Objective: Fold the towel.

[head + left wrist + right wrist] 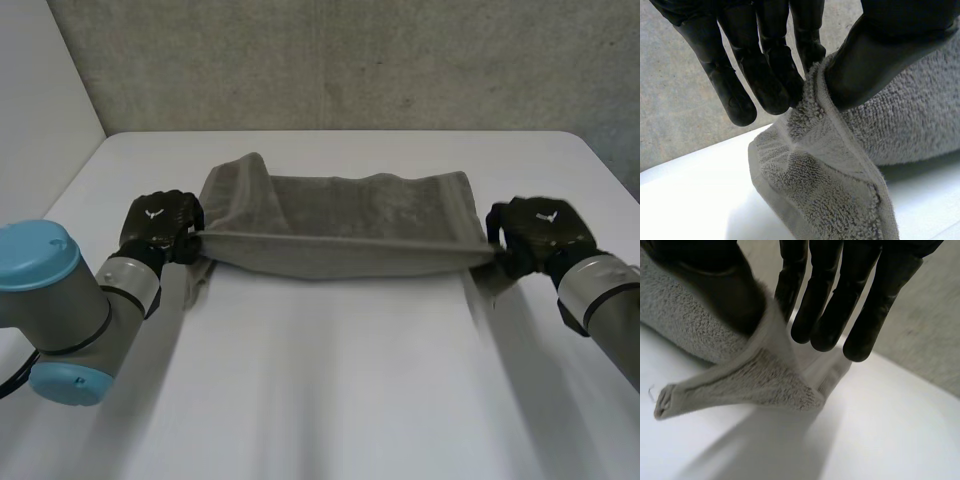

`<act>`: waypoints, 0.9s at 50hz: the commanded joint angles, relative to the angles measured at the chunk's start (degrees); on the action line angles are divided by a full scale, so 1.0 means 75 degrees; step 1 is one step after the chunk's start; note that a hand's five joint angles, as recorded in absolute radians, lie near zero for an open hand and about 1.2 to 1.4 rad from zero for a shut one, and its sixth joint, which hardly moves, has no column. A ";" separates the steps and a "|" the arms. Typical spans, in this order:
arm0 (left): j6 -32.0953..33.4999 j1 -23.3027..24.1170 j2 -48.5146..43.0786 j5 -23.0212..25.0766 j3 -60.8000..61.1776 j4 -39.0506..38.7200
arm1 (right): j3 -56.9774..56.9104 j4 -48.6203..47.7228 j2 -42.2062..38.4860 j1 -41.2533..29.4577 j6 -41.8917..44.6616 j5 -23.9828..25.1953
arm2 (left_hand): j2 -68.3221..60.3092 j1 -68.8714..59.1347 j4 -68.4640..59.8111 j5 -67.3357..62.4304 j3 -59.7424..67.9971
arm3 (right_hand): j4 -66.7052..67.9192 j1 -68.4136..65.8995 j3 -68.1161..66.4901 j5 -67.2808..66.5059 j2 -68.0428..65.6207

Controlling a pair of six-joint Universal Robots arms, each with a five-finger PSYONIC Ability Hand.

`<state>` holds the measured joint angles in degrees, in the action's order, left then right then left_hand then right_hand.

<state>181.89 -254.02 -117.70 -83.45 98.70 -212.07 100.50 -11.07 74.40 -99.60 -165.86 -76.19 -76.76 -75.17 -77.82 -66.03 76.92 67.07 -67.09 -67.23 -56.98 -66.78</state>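
Hanging btwn L hand [160, 222], R hand [540, 232]: towel [350, 225]

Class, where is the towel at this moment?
In the head view the towel spans the middle of the table, its near edge pinched by the left hand and right hand.

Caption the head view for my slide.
Black left hand and right hand pinch opposite ends of a grey terry towel, its near edge stretched taut over the white table.
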 commanded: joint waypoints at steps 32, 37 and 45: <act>0.0053 -0.0010 -0.0197 -0.1037 -0.0293 -0.0013 | -0.0393 0.0574 -0.1084 0.0097 0.0118 -0.0364 | -0.0431 -0.0644 -0.0291 -0.0529 0.0411 | -0.1879 0.1881 0.1900 0.1867 0.1841; 0.0042 -0.0010 -0.0232 -0.1025 -0.0246 -0.0002 | -0.0369 0.0574 -0.0873 0.0073 0.0118 -0.0200 | -0.0412 -0.0625 -0.0272 -0.0510 0.0391 | 0.1724 -0.1722 -0.1703 -0.1736 -0.1763; 0.0077 0.0002 -0.0478 -0.1014 -0.0258 -0.0025 | -0.0147 0.0340 -0.0627 0.0073 0.0036 -0.0212 | 0.2782 0.2570 0.2922 0.2684 -0.2803 | 0.1724 -0.1722 -0.1703 -0.1736 -0.1763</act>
<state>182.29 -254.08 -119.90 -91.24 96.85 -212.13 98.29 -7.20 68.23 -99.07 -165.15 -77.75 -69.87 -70.13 -70.31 -60.55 70.37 76.45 -76.30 -76.64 -66.46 -76.71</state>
